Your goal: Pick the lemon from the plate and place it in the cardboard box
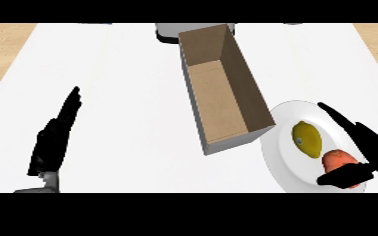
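Lemon: it lies on the white plate, a little toward 9 o'clock of the plate's middle, long axis running roughly 11 to 5 o'clock. Nothing is holding it.
Neighbour on the plate: a reddish-orange fruit sits just beside the lemon at its 4 o'clock; I cannot tell whether the two touch.
Right hand: over the plate's 3 to 5 o'clock side, fingers spread, one reaching toward 11 o'clock above the lemon's far end, the thumb low across the reddish fruit. It grasps nothing yet.
Left hand: resting at the view's 8 o'clock, fingers straight, holding nothing.
Cardboard box: open-topped, long and narrow, at 10 to 11 o'clock of the plate, its near corner just beside the plate's rim.
Step in hand, as I judge it: closing on the lemon.
How to do it well: bring your right hand further toward 9 o'clock so the lemon, not the reddish fruit, sits between thumb and fingers. Pinch across the short width, lift straight up clear of the plate, then carry toward 11 o'clock and lower inside the box walls.
Hidden: your right hand runs off the view's right edge, and its thumb covers part of the reddish fruit.
Cut off: the plate's 6 o'clock rim, and a grey object behind the box at 12 o'clock that I cannot identify.
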`<state>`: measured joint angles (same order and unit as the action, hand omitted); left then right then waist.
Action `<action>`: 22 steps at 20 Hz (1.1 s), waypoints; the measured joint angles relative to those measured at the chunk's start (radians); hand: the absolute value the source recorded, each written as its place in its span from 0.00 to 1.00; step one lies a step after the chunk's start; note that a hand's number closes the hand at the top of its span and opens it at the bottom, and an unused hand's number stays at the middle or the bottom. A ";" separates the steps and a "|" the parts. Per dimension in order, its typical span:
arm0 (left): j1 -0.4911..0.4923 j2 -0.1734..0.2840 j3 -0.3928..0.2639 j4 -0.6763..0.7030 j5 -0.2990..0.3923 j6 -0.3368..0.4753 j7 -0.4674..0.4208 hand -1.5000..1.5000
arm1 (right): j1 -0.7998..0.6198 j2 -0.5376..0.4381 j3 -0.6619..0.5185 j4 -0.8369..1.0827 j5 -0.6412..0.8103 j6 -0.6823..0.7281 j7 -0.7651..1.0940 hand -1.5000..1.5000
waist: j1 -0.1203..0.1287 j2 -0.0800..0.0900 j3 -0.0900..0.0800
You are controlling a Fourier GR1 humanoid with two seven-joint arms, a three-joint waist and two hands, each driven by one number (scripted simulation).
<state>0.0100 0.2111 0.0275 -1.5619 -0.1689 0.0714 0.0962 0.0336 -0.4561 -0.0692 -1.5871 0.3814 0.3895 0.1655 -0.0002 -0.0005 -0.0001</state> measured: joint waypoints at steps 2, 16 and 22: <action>-0.004 -0.006 0.006 0.004 -0.008 -0.008 -0.001 0.50 | 0.002 0.019 -0.005 0.004 0.022 0.007 -0.005 0.00 | 0.000 0.000 0.000; 0.006 -0.039 0.039 0.011 -0.038 -0.036 -0.023 0.50 | -0.038 0.110 -0.012 0.072 0.131 -0.002 -0.037 0.00 | 0.000 0.000 0.000; -0.001 -0.040 0.054 -0.005 -0.036 -0.055 -0.004 0.50 | -0.044 0.118 -0.011 0.170 0.180 -0.022 -0.121 1.00 | 0.001 -0.001 -0.001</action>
<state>0.0088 0.1710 0.0810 -1.5664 -0.2054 0.0168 0.0921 -0.0104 -0.3385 -0.0800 -1.4172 0.5614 0.3678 0.0445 0.0007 -0.0010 -0.0011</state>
